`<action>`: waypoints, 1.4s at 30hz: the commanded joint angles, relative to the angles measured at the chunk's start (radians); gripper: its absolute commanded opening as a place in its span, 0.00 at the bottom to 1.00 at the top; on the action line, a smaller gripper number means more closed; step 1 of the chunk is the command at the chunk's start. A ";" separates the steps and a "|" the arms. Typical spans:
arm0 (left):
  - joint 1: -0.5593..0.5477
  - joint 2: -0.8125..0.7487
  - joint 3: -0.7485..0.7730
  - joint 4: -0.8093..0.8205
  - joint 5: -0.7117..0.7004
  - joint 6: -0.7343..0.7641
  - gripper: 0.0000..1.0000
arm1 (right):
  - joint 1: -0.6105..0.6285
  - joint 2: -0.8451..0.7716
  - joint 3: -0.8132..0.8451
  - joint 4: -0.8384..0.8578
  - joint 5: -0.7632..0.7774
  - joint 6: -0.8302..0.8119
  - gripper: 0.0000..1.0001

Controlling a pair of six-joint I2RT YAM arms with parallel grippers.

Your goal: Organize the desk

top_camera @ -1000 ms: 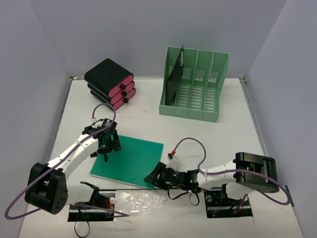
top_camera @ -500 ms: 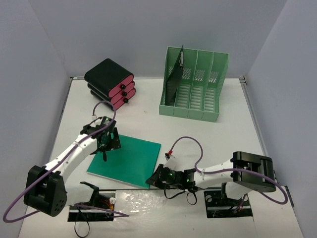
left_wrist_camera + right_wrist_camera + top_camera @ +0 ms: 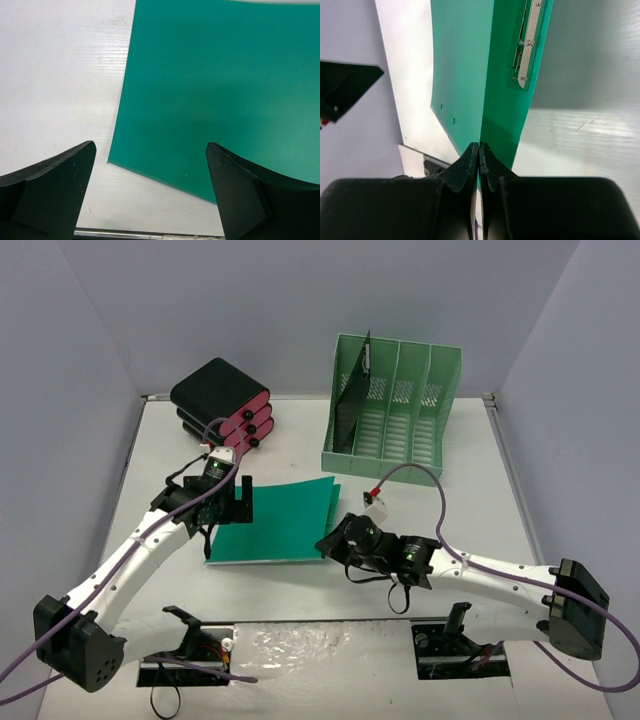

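White desk (image 3: pixel 485 515): R gripper (image 3: pixel 479 146) pinches green folder (image 3: pixel 275 520) cover, folder's far end cropped; L gripper (image 3: pixel 150 150) spread wide above it.

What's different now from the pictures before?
The right gripper closed on the edge of the flat green plastic folder and moved it back toward the mint-green file rack. The left gripper, open, followed above it. The rack and the black-and-pink stacked cases stayed put.
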 commanded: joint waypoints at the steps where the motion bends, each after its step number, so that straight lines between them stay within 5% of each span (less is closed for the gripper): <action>1: -0.081 -0.046 0.067 -0.017 -0.040 0.084 0.90 | -0.053 0.008 0.099 -0.115 -0.011 -0.096 0.00; 22: -0.408 -0.142 0.059 -0.035 -0.051 0.287 0.90 | -0.260 0.081 0.325 -0.245 -0.148 -0.230 0.00; 42: -0.710 -0.010 -0.024 0.164 -0.310 0.526 0.91 | -0.287 0.124 0.444 -0.287 -0.214 -0.257 0.00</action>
